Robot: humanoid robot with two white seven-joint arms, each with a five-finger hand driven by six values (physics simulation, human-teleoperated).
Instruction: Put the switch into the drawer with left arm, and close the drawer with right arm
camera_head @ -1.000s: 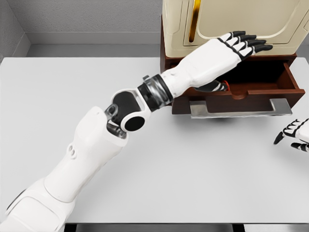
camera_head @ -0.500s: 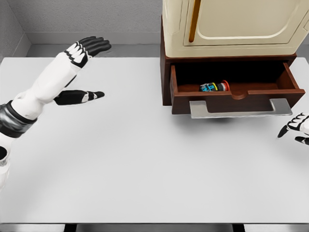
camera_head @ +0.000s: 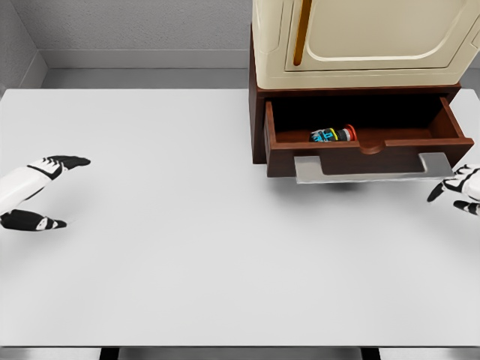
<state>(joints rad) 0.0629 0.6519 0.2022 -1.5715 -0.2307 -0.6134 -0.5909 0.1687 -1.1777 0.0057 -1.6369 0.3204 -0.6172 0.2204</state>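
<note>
The switch (camera_head: 332, 135), a small dark object with blue markings and a red end, lies inside the open brown drawer (camera_head: 367, 147), near its front wall. A grey handle (camera_head: 373, 168) runs along the drawer's front. My left hand (camera_head: 37, 192) hovers at the left edge of the table, fingers spread, holding nothing. Only the black-tipped fingers of my right hand (camera_head: 455, 191) show at the right edge, just below the drawer's right front corner, relaxed and empty.
The drawer belongs to a brown cabinet (camera_head: 259, 112) with a cream appliance (camera_head: 360, 37) on top, at the back right of the white table (camera_head: 195, 247). A grey wall stands behind.
The left arm has drawn back from over the drawer to the table's left edge, leaving the switch in the drawer. The right hand has crept up toward the drawer's front corner.
</note>
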